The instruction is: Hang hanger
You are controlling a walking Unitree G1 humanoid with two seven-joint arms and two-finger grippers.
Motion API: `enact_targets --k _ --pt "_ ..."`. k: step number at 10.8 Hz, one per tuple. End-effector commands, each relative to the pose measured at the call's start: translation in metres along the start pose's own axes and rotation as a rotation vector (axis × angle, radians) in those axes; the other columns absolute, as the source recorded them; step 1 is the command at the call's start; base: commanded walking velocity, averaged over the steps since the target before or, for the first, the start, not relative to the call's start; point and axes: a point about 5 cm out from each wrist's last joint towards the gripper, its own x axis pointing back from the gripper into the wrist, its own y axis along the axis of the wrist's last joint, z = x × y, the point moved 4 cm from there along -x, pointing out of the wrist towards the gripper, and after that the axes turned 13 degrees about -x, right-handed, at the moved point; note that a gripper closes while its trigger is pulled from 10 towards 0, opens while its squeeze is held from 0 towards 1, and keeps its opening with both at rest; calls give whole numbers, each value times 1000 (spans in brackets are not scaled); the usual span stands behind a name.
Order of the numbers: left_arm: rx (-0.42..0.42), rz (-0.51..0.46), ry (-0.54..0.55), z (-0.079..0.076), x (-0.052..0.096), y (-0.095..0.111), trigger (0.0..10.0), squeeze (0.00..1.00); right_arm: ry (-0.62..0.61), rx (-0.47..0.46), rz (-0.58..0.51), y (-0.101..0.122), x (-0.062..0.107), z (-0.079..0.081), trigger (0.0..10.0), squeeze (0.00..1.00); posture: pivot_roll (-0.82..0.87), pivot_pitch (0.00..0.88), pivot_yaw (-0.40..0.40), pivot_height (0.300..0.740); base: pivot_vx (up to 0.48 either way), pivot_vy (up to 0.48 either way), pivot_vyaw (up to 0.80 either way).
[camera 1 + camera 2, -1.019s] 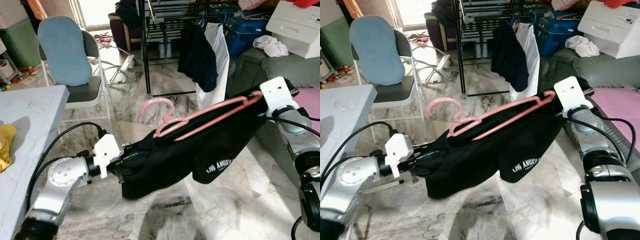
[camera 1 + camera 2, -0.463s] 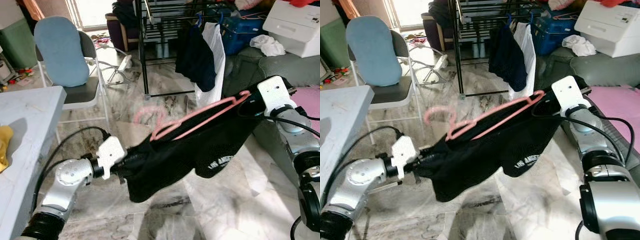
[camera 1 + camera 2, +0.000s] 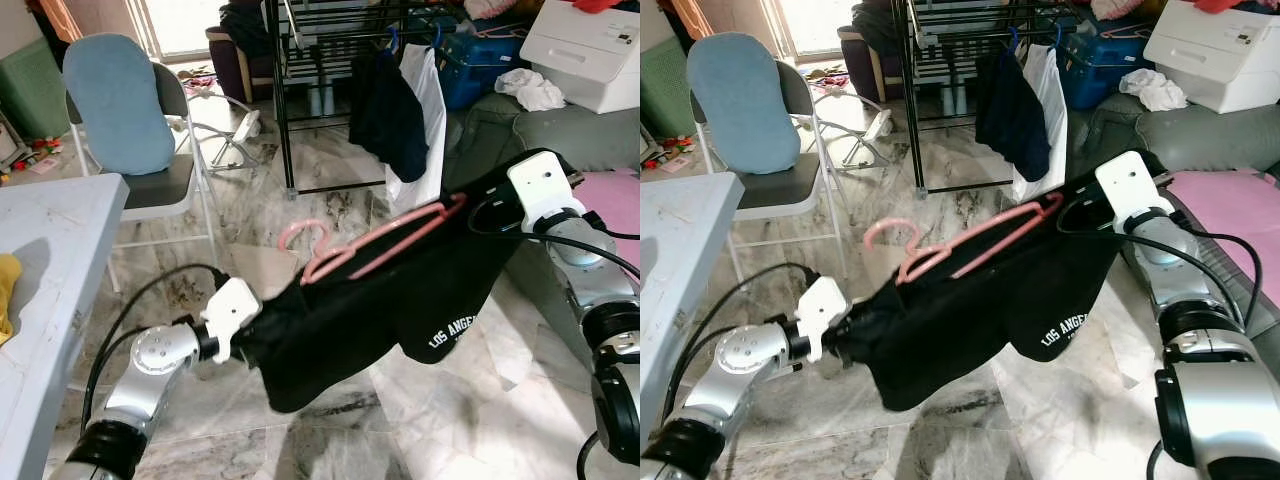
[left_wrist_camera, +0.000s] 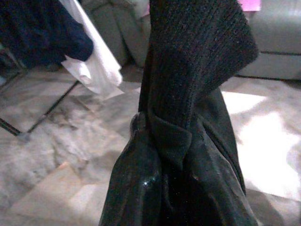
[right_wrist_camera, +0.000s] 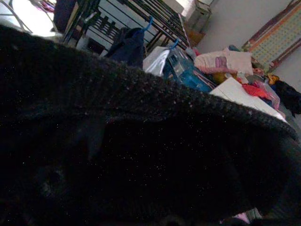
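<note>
Left eye view: my two arms carry a black garment [image 3: 370,310] on a pink hanger [image 3: 370,240] across the marble floor [image 3: 330,200], and the background has hardly changed since a second ago, the drying rack [image 3: 290,90] and blue-backed chair [image 3: 115,100] sitting no nearer. The hanger rides a little lower and closer to the rack than before. My left gripper [image 3: 262,330] is buried in one end of the cloth and my right gripper [image 3: 500,200] in the other end, by the hanger's shoulder; the left fingers are closed on the cloth, but I cannot tell how the right pair stands. The left wrist view shows bunched black knit [image 4: 188,94] close up. The right wrist view shows dark fabric, with the rack's hanging clothes [image 5: 136,47] beyond.
</note>
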Motion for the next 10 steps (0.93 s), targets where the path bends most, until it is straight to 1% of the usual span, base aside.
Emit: enact_targets --k 1,2,3,4,6,7,8,9,10 --pt "20 99 53 7 10 -20 0 0 -47 -3 -82 25 -4 -15 10000 0 -64 0 17 740 0 0 0" --pt "14 133 52 4 7 -26 0 0 -35 2 -100 29 -6 -12 10000 0 -66 0 16 740 0 0 0" --pt "-13 166 28 0 5 -30 0 0 -27 -1 -113 33 -7 -10 10000 0 -66 0 16 740 0 0 0" --pt "-30 223 32 -2 -1 -38 0 0 1 -17 -146 40 -9 -1 10000 0 -66 0 16 740 0 0 0" --pt "-10 294 125 4 -13 -44 0 0 53 -23 -195 47 -10 18 10000 0 -72 0 18 740 0 0 0" --pt "14 336 198 10 -16 -48 0 0 72 -11 -214 49 -10 24 10000 0 -73 0 19 740 0 0 0" --pt "46 360 323 21 -20 -49 0 0 93 -8 -242 51 -8 32 10000 0 -75 0 21 740 0 0 0" --pt "65 360 396 28 -21 -47 0 0 100 -12 -251 52 -7 35 10000 0 -78 0 24 740 0 0 0" --pt "159 358 548 44 -19 -47 0 0 114 -25 -263 51 -5 42 10000 0 -80 0 28 740 0 0 0"
